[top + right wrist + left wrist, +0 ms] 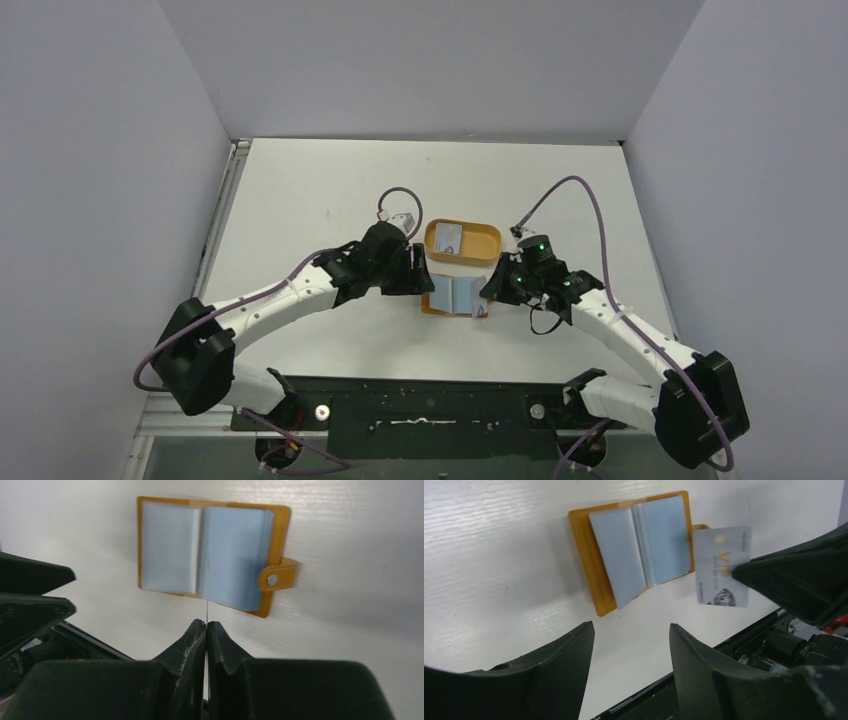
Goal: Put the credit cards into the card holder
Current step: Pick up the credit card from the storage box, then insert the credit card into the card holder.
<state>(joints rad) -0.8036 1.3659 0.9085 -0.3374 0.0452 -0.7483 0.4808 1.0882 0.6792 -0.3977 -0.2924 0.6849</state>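
The card holder [210,555] lay open and flat on the table [320,200], just ahead of the right gripper's tips. It was squarish tan-orange leather with a rounded closure tab and snap stud on one side, and its glossy pale blue plastic sleeves were spread like pages. The right gripper [206,625] was pinched tight on one credit card [722,565] — thin, rigid and silvery grey, held edge-on between the pads. The card's free end was toward the sleeves, though contact could not be judged. Large pale letters on its face read "VIP"; the smaller print and a dark picture in one corner were too small to read.

On the holder's far side from that gripper, the left gripper [631,630] hovered with its blunt black jaws moderately apart and nothing between them.

Beyond both grippers, near the holder, stood one orange oval rimmed tray [490,245]. At least one more card [449,238] lay in it — the exact number was unclear.
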